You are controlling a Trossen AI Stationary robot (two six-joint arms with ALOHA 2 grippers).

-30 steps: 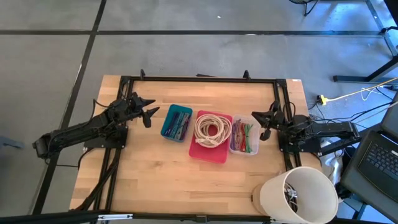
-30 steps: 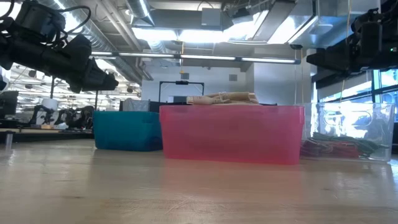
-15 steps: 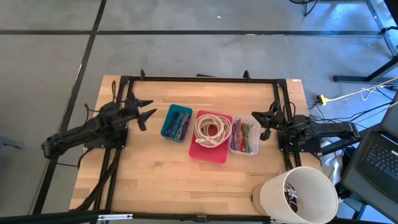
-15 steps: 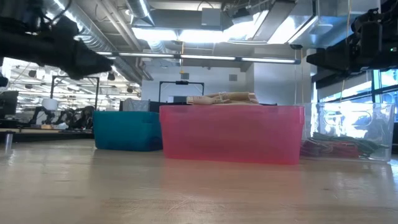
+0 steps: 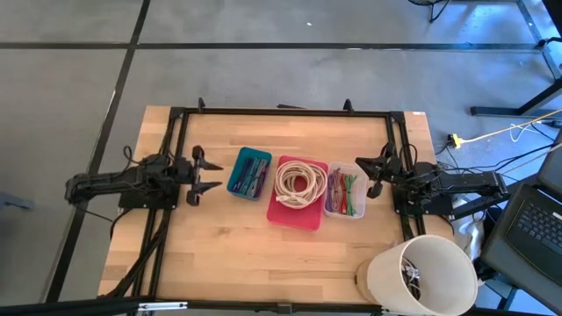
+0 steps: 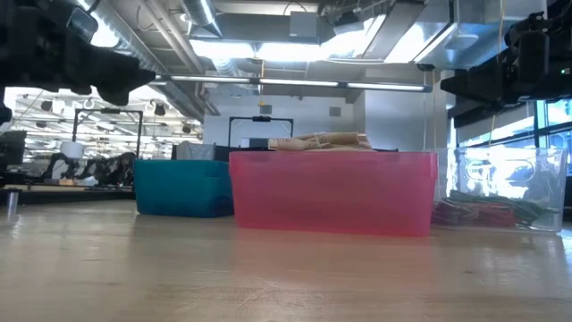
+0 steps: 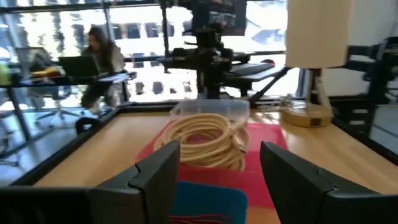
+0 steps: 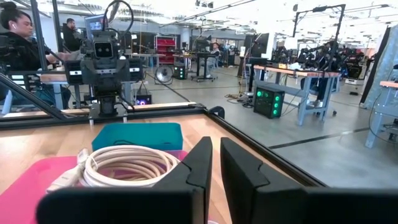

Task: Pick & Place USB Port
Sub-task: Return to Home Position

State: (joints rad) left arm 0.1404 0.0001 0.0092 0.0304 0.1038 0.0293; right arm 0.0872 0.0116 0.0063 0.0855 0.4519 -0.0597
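Observation:
Three bins stand in a row mid-table: a teal bin [image 5: 250, 173] of thin cables, a pink bin [image 5: 297, 215] holding a coiled cream cable [image 5: 299, 182], and a clear bin [image 5: 345, 193] of red and green cables. My left gripper [image 5: 211, 174] is open and empty, held level just left of the teal bin [image 7: 205, 199], pointing at it. My right gripper [image 5: 364, 175] hangs just right of the clear bin, its fingers close together with nothing between them [image 8: 216, 168]. No single USB part can be told apart.
A tall white tub [image 5: 421, 272] with cables inside stands at the table's near right corner. A black frame [image 5: 281, 111] runs along the far edge and both sides. Bare wood lies in front of the bins. People sit at desks beyond the table [image 7: 102, 50].
My left gripper has drawn back a little from the teal bin toward the table's near-left, and the arm has swung round so the gripper now points level at the bin instead of slanting toward the far side. The right arm has kept still.

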